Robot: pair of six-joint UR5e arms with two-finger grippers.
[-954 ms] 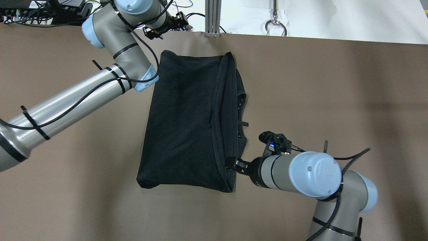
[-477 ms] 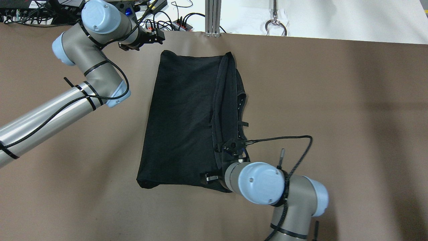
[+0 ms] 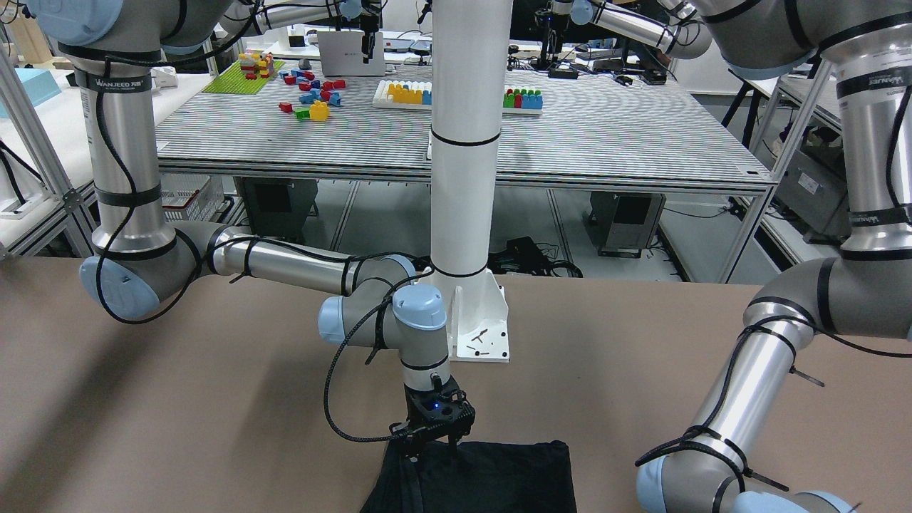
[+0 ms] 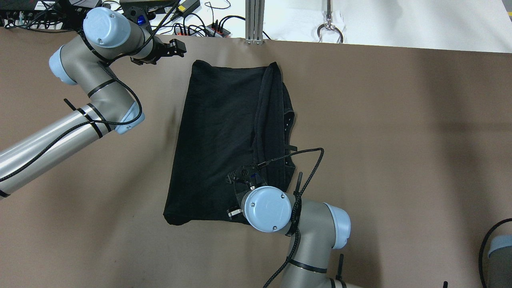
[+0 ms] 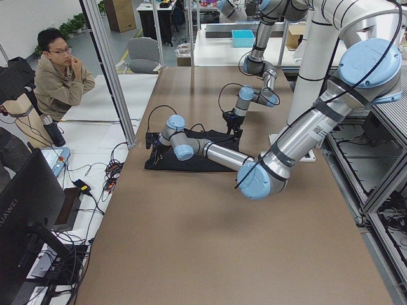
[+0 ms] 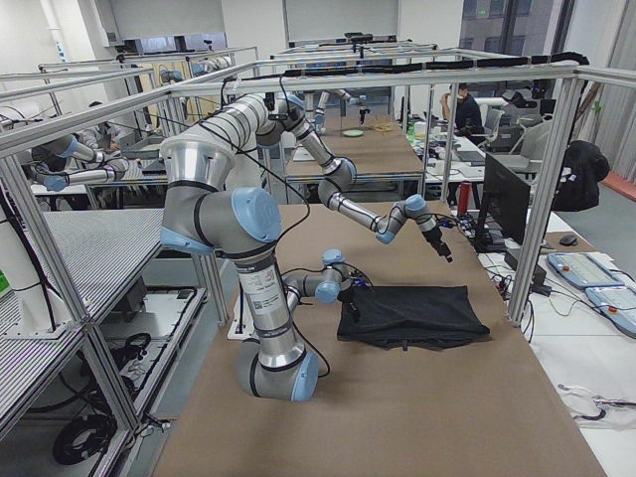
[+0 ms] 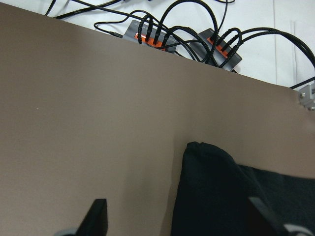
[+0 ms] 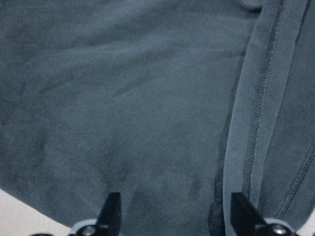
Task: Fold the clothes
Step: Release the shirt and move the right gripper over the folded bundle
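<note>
We saw the black garment (image 4: 216,132) lying flat mid-table (image 4: 400,128), with a hemmed band running along its right part. Our right tool (image 8: 175,204) hung over the edge nearest the robot, spread wide and empty. Our left tool (image 7: 177,206) hovered beside the far left corner, also wide and empty.

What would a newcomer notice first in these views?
The black garment lies folded in the middle of the brown table, with hemmed edges bunched along its right side. The right tool hangs open directly over the garment's near right corner. The left tool is open just off the garment's far left corner.
</note>
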